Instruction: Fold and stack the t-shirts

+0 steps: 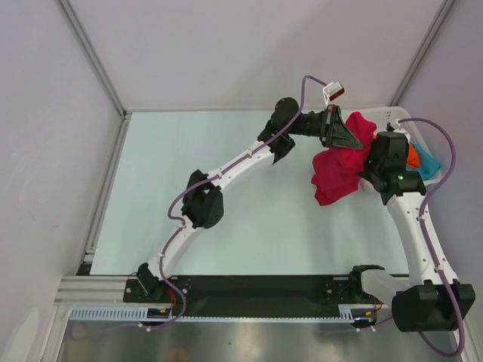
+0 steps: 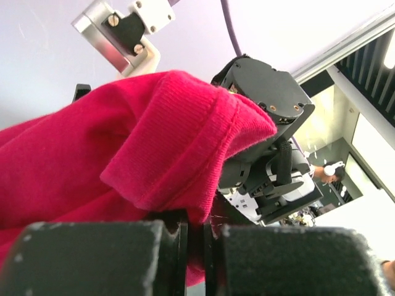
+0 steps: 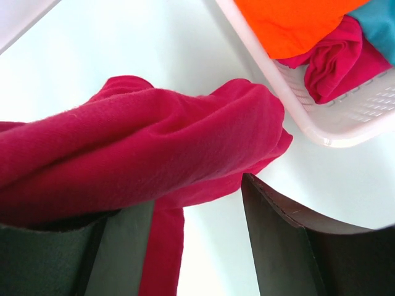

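My left claw (image 2: 196, 259) is pressed together, pinching a fold of the crimson red t-shirt (image 2: 123, 160), which is bunched up over the pale table (image 1: 226, 188) just beside the white basket (image 3: 321, 126) at the far right. My right claw (image 3: 191, 246) is spread wide close by, and the red cloth lies across one of its fingers (image 3: 55, 259) without being squeezed. The orange t-shirt (image 3: 296, 24) and the teal t-shirt (image 3: 382, 18) sit in the basket with some more red cloth, and I cannot tell if that bit belongs to the same shirt.
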Motion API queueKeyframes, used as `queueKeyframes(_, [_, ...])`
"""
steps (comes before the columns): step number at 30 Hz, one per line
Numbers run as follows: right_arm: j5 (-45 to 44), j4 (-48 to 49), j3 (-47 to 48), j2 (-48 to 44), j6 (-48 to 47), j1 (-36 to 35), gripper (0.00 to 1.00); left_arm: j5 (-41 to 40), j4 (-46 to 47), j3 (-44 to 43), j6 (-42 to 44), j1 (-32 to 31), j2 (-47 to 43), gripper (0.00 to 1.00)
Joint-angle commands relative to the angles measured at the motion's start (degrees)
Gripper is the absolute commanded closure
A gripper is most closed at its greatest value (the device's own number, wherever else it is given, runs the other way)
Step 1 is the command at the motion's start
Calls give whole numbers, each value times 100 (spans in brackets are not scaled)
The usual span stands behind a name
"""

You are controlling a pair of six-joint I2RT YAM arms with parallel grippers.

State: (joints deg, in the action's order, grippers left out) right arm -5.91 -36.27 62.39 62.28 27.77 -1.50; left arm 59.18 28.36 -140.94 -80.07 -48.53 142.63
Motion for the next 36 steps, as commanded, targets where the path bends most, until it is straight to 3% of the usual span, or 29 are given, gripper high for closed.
queueKeyframes(1, [90,-11,309,-269,-61,-52,36,138,549,522,306,-86,-1034,100])
queueKeyframes(9, [240,-222,318,-471,-52,-175,34,-178,539,1261,580,1,-2071,100])
queueKeyframes(16, [240,-214,274,-454,44,-465,35,-486,-357,2237,1547,248,-3213,100])
queueKeyframes(31, [196,787,-350,354,457,-1466,36,-565,-437,3644,1855,626,-4375,100])
queueKeyframes(36, [117,762,-140,654,458,-1792,36,-662,-690,3785,2065,871,-4673,100])
